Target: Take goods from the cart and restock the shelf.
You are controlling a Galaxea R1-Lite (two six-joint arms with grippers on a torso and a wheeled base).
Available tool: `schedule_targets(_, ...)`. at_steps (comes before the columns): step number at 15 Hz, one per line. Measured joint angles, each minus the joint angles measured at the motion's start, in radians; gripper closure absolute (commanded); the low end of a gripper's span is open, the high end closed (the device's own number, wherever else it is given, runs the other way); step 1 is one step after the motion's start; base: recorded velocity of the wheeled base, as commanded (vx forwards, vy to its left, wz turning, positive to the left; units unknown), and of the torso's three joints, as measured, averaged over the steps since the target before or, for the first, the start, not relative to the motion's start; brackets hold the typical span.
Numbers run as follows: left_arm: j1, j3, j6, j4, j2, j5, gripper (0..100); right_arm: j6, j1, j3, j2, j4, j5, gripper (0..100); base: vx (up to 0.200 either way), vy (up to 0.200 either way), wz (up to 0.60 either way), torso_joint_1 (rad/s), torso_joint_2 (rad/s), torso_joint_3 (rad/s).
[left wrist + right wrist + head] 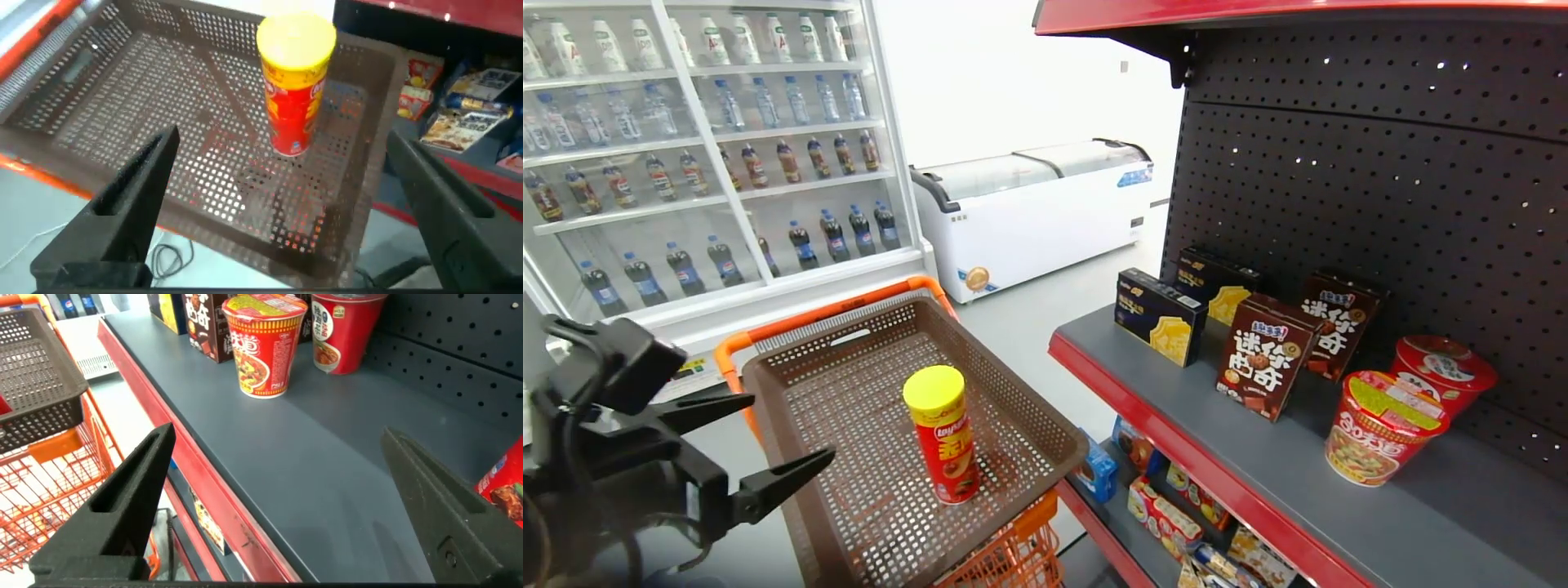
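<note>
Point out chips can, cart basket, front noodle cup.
chips can (943, 445), head view, red body.
cart basket (858, 400), head view, bare mesh floor.
front noodle cup (1376, 437), head view, side wall.

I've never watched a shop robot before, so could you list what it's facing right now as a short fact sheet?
Item to move: red cylindrical snack can with yellow plastic lid, upright, alone in brown perforated plastic basket on orange wire cart.
Left jaws: open, at the basket's edge, pointed at the can, apart from it.
Right jaws: open, empty, over the grey shelf board.
Shelf stock: two red noodle cups, two brown cardboard boxes, two dark boxes with gold artwork.
Free spot: bare board beside the cups.
</note>
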Motion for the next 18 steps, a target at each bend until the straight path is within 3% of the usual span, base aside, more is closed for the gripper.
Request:
schedule_targets(4,-0.028,0.109,0.000,-0.307,0.262,-0.009,0,0.000,0.000,0.000,0.000,0.000,0.000,0,0.000,0.000,0.00,0.000,0.00,0.000)
schedule_targets(8,-0.066,0.094,-0.032,-0.490,0.464,-0.009,0,0.000,0.000,0.000,0.000,0.000,0.000,0,0.000,0.000,0.00,0.000,0.00,0.000)
schedule_targets(14,-0.115,-0.002,-0.041,-0.629,0.721,0.002,0,0.000,0.000,0.000,0.000,0.000,0.000,0,0.000,0.000,0.00,0.000,0.00,0.000)
schedule_targets(18,-0.152,-0.083,-0.039,-0.648,0.833,0.016,0,0.000,0.000,0.000,0.000,0.000,0.000,0,0.000,0.000,0.00,0.000,0.00,0.000)
